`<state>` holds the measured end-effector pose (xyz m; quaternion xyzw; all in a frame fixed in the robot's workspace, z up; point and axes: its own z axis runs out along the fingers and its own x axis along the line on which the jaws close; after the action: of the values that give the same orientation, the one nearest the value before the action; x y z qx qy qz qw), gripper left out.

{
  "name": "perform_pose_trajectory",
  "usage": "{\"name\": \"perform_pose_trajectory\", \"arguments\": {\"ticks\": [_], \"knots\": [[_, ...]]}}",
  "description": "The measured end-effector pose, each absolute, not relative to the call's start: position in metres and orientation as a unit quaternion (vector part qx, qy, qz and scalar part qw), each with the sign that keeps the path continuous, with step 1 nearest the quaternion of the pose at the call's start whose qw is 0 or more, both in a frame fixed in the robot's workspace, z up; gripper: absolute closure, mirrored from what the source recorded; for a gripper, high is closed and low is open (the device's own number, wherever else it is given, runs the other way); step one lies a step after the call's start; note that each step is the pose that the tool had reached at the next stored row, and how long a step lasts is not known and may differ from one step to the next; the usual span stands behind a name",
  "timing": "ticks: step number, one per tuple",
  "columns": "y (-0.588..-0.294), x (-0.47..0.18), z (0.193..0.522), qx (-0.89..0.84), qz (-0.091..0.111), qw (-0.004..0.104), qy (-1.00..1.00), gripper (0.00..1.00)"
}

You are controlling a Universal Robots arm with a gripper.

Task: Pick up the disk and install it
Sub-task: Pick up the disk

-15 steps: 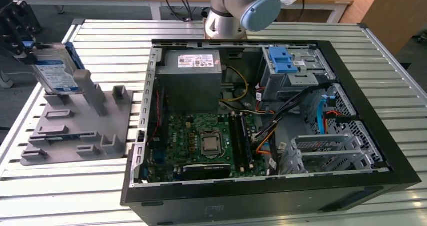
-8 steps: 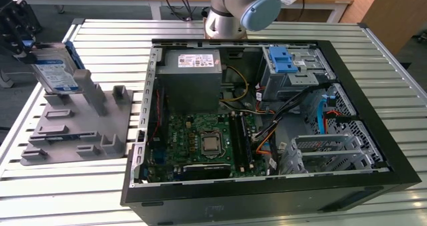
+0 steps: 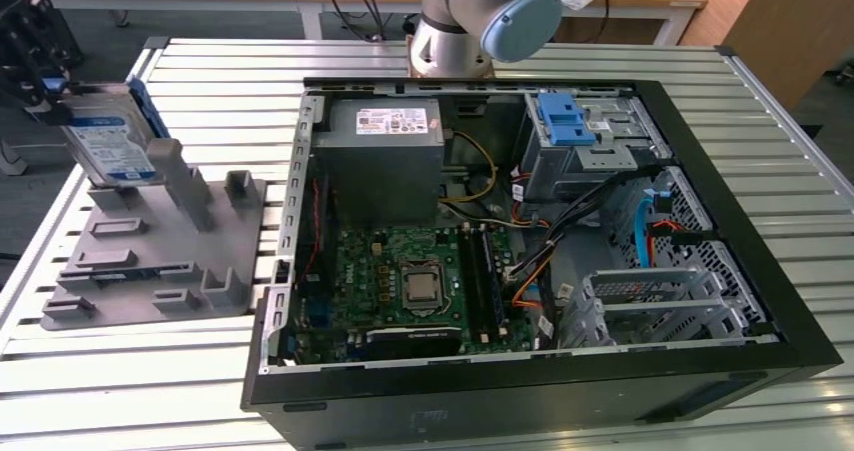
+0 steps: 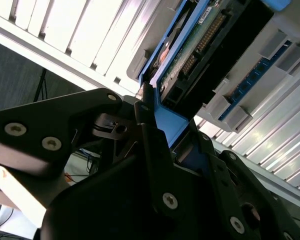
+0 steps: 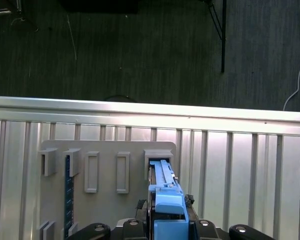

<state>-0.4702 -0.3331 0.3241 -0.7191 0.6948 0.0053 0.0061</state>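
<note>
Your pincer [image 3: 56,109] hangs at ten o'clock in the exterior view, pointing down, clenched on the blue end of the upright disk [image 3: 110,146] at the grey holder [image 3: 147,261].

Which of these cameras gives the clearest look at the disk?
The exterior view: the disk stands upright in the grey holder, labelled face showing. In the first wrist view it is edge-on, blue end foremost; the second wrist view shows its circuit-board side close up.
</note>
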Motion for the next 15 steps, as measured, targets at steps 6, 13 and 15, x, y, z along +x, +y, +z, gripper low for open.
{"name": "perform_pose_trajectory", "arguments": {"ticks": [6, 13, 15], "knots": [[-0.3331, -0.4702, 0.3263, -0.719, 0.005, 0.006, 0.695, 0.64], [-0.3331, -0.4702, 0.3286, -0.719, 0.005, 0.006, 0.695, 0.64], [-0.3331, -0.4702, 0.3289, -0.719, 0.005, 0.006, 0.695, 0.64]]}}
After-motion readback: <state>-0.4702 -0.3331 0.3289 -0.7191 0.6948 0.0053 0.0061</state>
